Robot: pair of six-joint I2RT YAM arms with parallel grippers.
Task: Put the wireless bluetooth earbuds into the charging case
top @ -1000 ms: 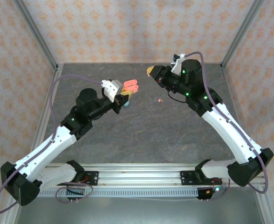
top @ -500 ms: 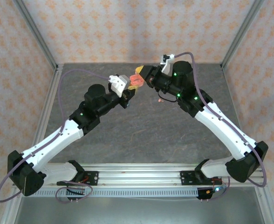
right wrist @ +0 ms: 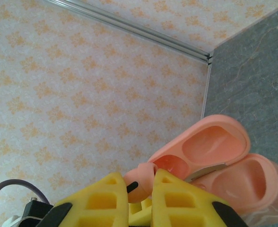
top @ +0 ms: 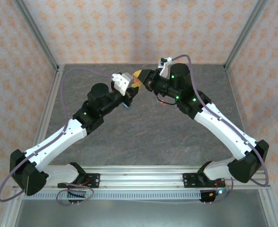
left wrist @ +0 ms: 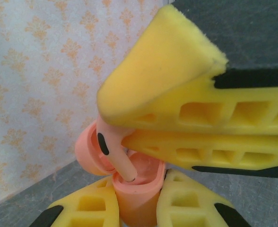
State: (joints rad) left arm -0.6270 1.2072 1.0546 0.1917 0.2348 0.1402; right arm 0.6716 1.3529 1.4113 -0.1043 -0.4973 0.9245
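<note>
My left gripper (left wrist: 138,195) is shut on the salmon-pink charging case (left wrist: 140,198), held upright off the table with its lid (left wrist: 88,153) open to the left. My right gripper (right wrist: 141,188) is shut on a salmon-pink earbud (right wrist: 146,185). In the left wrist view the earbud's stem (left wrist: 116,158) dips into the case's opening, under the right gripper's yellow fingers (left wrist: 177,94). From above, the two grippers meet at the back middle of the table, the left gripper (top: 129,91) below the right gripper (top: 140,76), with the case (top: 136,83) between them.
A second small pink earbud (top: 162,100) lies on the grey table (top: 143,137) under the right arm. A light blue piece (top: 126,105) lies beneath the left gripper. Patterned walls and metal posts close in the back and sides.
The right gripper has swung left with the earbud until it is over the case. The left arm has pushed the case up and to the right to meet it.
</note>
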